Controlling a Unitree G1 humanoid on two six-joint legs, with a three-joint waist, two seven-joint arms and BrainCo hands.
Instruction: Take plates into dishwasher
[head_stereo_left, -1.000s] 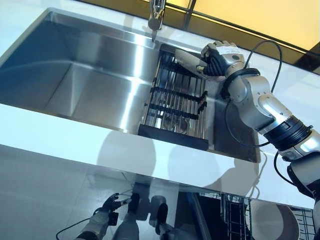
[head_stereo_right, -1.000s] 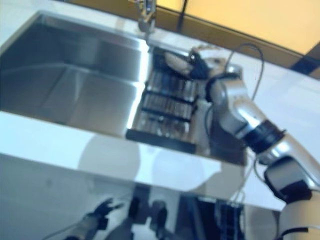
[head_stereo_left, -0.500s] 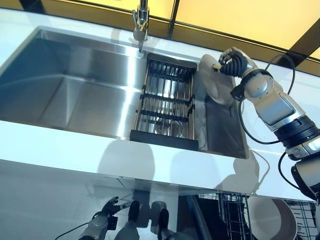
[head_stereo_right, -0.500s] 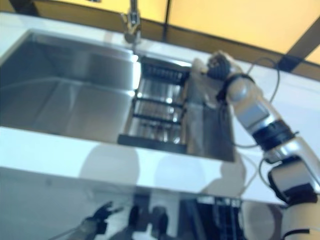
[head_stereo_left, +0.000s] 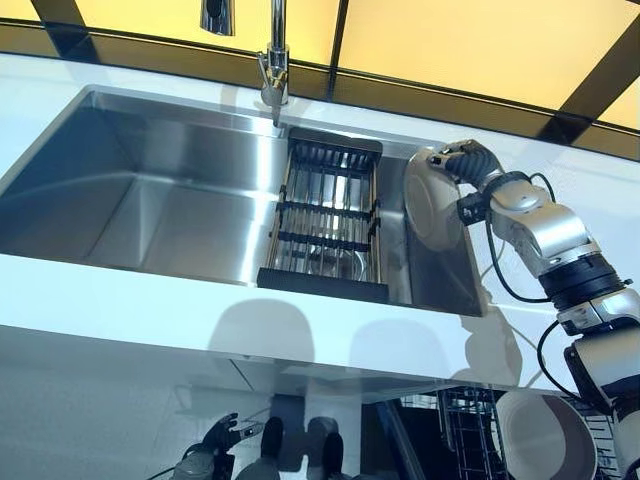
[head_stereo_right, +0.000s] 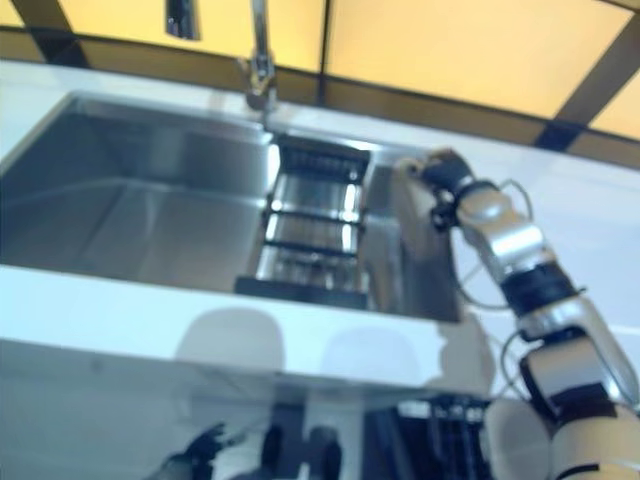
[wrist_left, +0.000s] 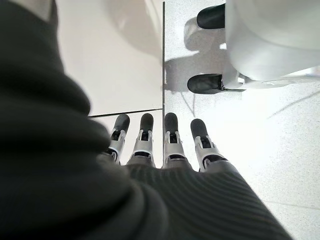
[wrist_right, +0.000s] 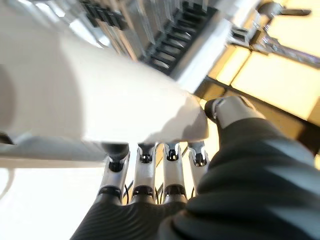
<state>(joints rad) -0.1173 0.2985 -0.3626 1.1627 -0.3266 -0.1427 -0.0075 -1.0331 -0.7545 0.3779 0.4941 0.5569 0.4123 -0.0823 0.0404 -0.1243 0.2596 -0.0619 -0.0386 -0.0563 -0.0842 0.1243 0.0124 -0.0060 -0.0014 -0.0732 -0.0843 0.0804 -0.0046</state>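
My right hand (head_stereo_left: 464, 160) is shut on a white plate (head_stereo_left: 428, 200) and holds it on edge over the right end of the sink, just right of the black dish rack (head_stereo_left: 325, 215). In the right wrist view the plate (wrist_right: 100, 100) fills the space past my fingers (wrist_right: 145, 172), with the thumb (wrist_right: 230, 112) over its rim. My left hand (head_stereo_left: 208, 458) hangs low by the floor, open and empty; its straight fingers (wrist_left: 170, 142) show in the left wrist view.
A steel sink (head_stereo_left: 150, 200) is set in the white counter (head_stereo_left: 200, 310), with a faucet (head_stereo_left: 272, 60) at its back. Below right, the open dishwasher's wire rack (head_stereo_left: 462, 430) holds a white dish (head_stereo_left: 545, 435).
My right hand has lifted the plate off the back of the dish rack and carried it to the right, turning it on edge. The camera has also shifted.
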